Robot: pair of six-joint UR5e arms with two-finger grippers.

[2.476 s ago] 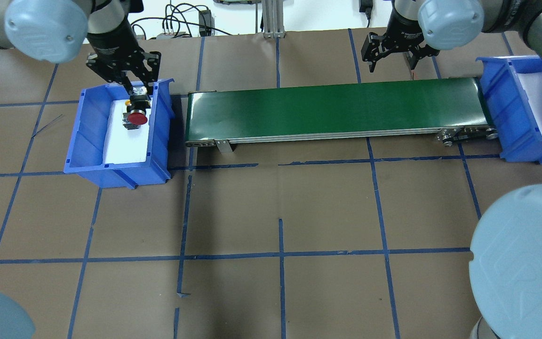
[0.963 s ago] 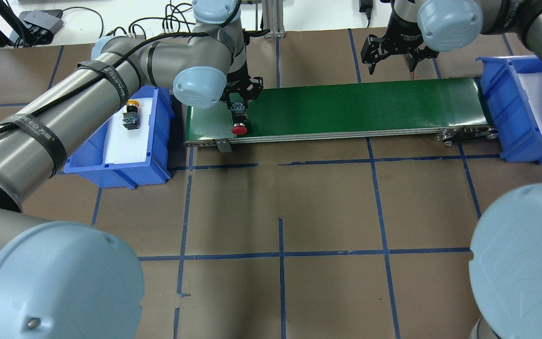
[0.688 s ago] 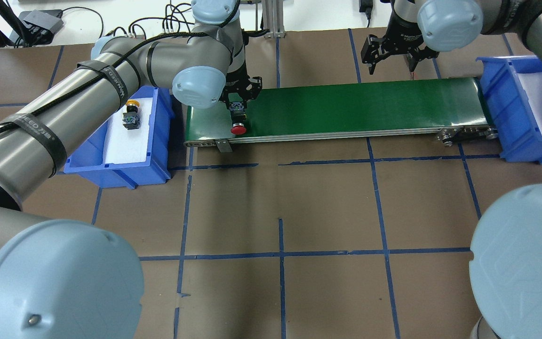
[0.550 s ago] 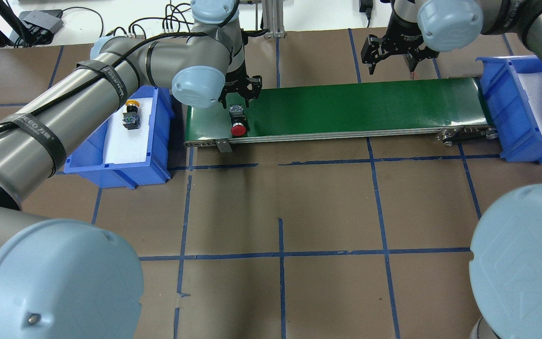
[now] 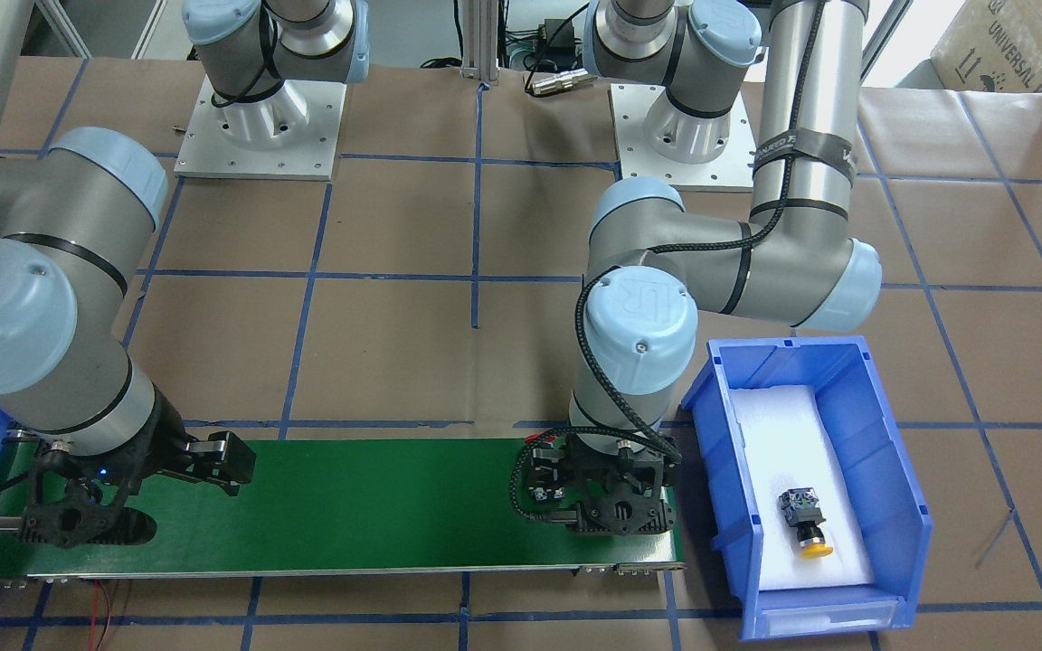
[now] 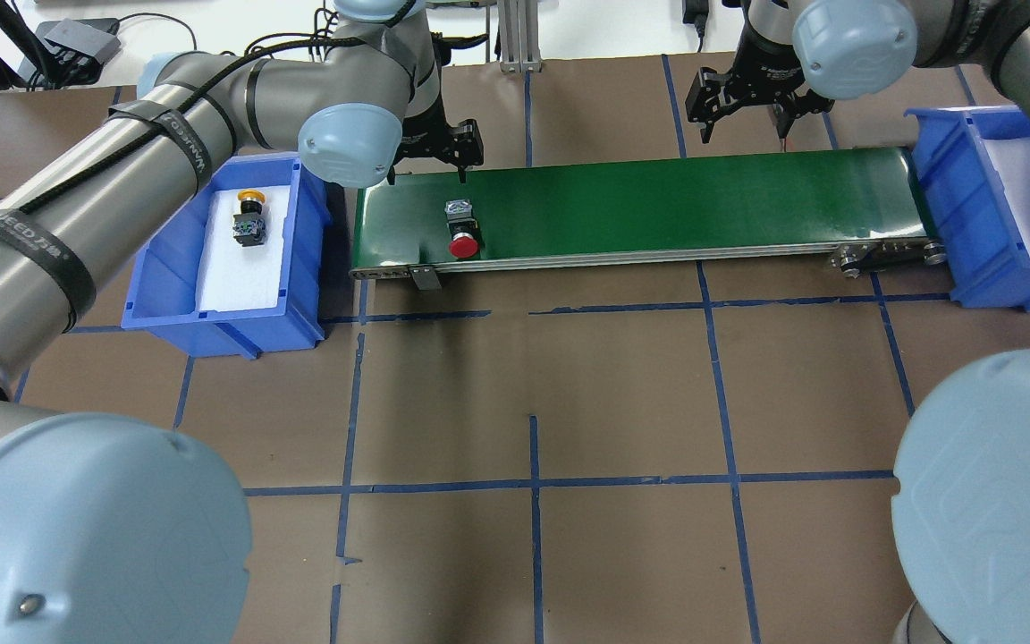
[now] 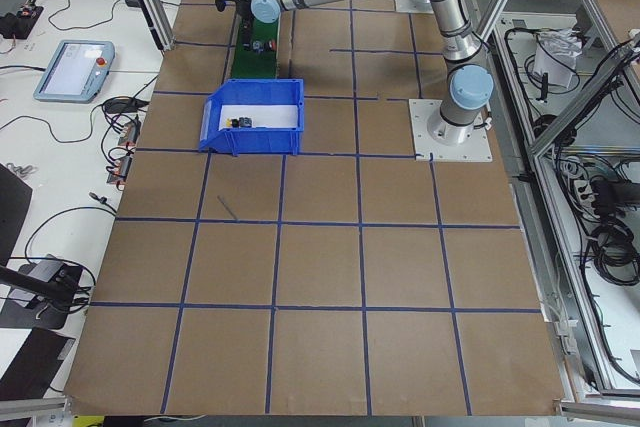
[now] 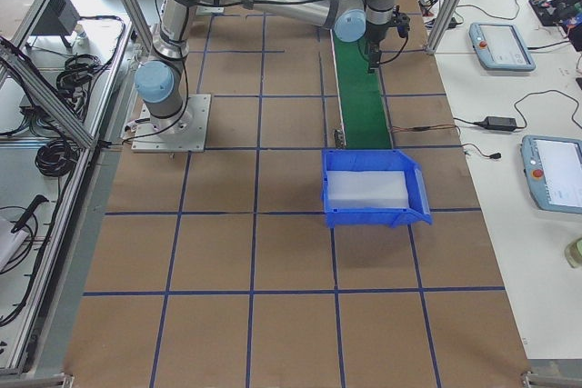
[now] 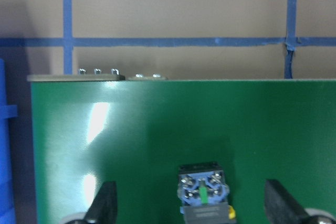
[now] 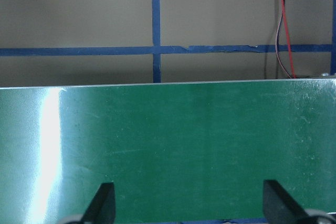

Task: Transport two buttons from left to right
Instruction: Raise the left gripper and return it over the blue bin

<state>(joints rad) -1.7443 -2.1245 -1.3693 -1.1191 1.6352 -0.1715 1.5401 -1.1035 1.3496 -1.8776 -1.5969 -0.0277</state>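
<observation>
left gripper (image 6: 430,159) spread wide, empty, over glossy green belt (image 6: 658,197). red mushroom-cap button (image 6: 462,234) lies on belt near it, untouched. yellow button (image 6: 249,217) on white foam (image 6: 238,268) in blue plastic bin (image 6: 147,268). right gripper (image 6: 745,122) spread, empty, at belt's other end.

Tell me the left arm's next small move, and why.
Probably swing the left gripper over the left bin, above the yellow button: the red button lies free on the belt, with the open fingers clear of it.

Red-cap button (image 6: 461,233) on green belt (image 6: 658,201); yellow-cap button (image 6: 248,218) in blue bin (image 6: 157,277) w/ white foam (image 6: 242,273); brown table (image 6: 622,394) w/ blue tape grid (image 6: 622,480).
</observation>
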